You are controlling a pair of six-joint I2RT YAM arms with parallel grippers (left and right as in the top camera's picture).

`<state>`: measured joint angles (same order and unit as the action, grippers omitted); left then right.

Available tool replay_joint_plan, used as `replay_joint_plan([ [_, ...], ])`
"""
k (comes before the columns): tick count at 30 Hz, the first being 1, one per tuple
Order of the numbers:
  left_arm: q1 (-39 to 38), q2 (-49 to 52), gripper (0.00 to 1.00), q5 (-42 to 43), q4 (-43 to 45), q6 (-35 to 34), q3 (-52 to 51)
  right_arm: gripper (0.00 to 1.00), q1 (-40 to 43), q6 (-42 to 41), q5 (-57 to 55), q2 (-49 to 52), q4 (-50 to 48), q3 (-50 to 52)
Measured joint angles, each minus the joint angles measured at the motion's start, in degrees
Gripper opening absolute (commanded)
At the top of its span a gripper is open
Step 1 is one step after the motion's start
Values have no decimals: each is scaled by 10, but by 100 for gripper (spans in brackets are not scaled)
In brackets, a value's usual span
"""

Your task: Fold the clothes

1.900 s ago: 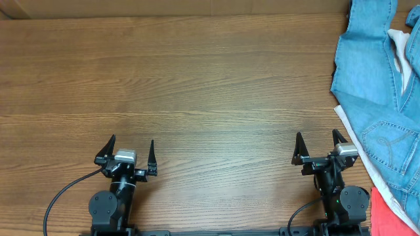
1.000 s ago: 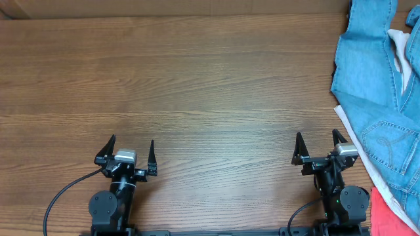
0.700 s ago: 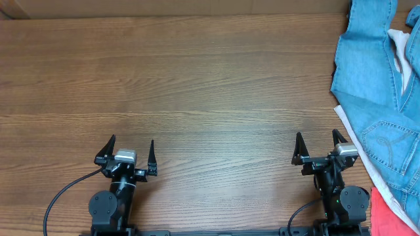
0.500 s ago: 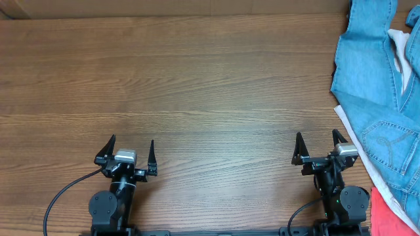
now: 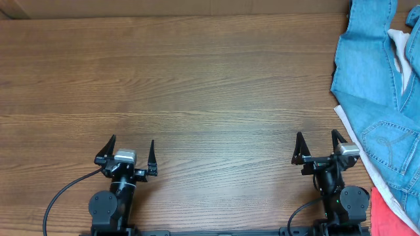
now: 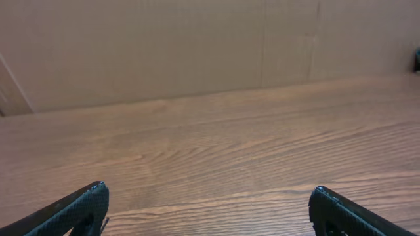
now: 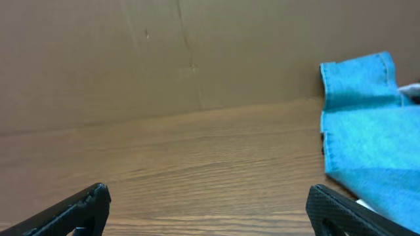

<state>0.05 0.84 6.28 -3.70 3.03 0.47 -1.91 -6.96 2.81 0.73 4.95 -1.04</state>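
**A:** Overhead view — has anything moved in the last two seconds?

**B:** Hardly. The left gripper [image 5: 132, 141] sits where it was at the near edge of the table [image 5: 197, 78], fingers spread wide and holding nothing. The right gripper [image 5: 316, 136] is just as wide open and empty. At most it has twitched a hair sideways.

**A:** And the jeans [image 5: 371, 72]?

**B:** Unmoved — heaped at the right side of the table and running off the edge of the picture. A stitched back pocket shows not far from the right arm. A white garment [image 5: 396, 39] pokes out among the denim folds, and a red one [image 5: 387, 213] lies at the near right corner.

**A:** So the folding?

**B:** Not started, I'd say, since nothing is gripped. The right arm is the closer one, and its wrist camera sees a denim edge off to its right. The likely first job is to drag the jeans toward the centre and spread them flat.
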Motion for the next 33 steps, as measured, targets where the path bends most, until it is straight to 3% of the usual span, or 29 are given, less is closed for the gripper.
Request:
replay_joint_plan([
  [7,0,0,100,1,-53,-51,25,100,0,-38,-2,3,58,-13],
  [17,0,59,100,4,-139,-62,184,100,0,-49,-16,78,166,-162],
  [27,0,287,100,4,-293,-61,387,100,6,-50,-37,332,304,-406],
  [33,0,382,100,4,-353,-61,465,100,71,-50,-46,506,383,-525],
])
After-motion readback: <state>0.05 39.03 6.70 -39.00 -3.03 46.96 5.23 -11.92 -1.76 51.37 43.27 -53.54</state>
